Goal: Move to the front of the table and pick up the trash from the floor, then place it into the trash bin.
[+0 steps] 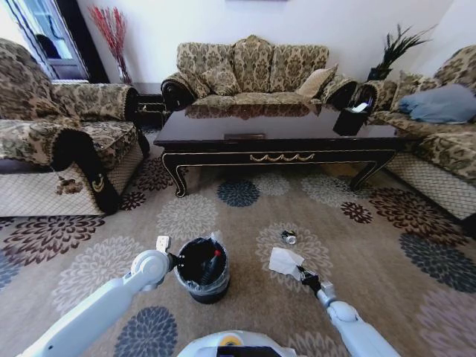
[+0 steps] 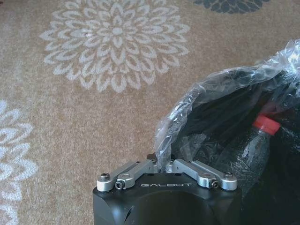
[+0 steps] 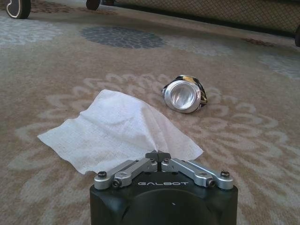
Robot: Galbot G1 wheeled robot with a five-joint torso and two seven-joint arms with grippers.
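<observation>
The trash bin (image 1: 202, 271), black with a clear bag over its rim, stands on the floor (image 1: 245, 312) just before me. A clear bottle (image 2: 253, 152) with a red cap leans inside it. My left gripper (image 2: 161, 163) is shut on the bag's edge (image 2: 197, 101) at the bin's left rim; the head view shows that gripper (image 1: 177, 261) there too. To the bin's right lies the white napkin (image 3: 117, 129). My right gripper (image 3: 158, 155) is shut on the napkin's near edge (image 1: 285, 262). The silvery can (image 3: 184, 94) lies on its side just beyond. The table (image 1: 282, 137) stands farther ahead.
Patterned sofas flank the carpet on the left (image 1: 67, 141), at the back (image 1: 253, 71) and on the right (image 1: 439, 141). A black tissue holder (image 1: 349, 119) sits on the table's right end. Open carpet lies between the bin and the table.
</observation>
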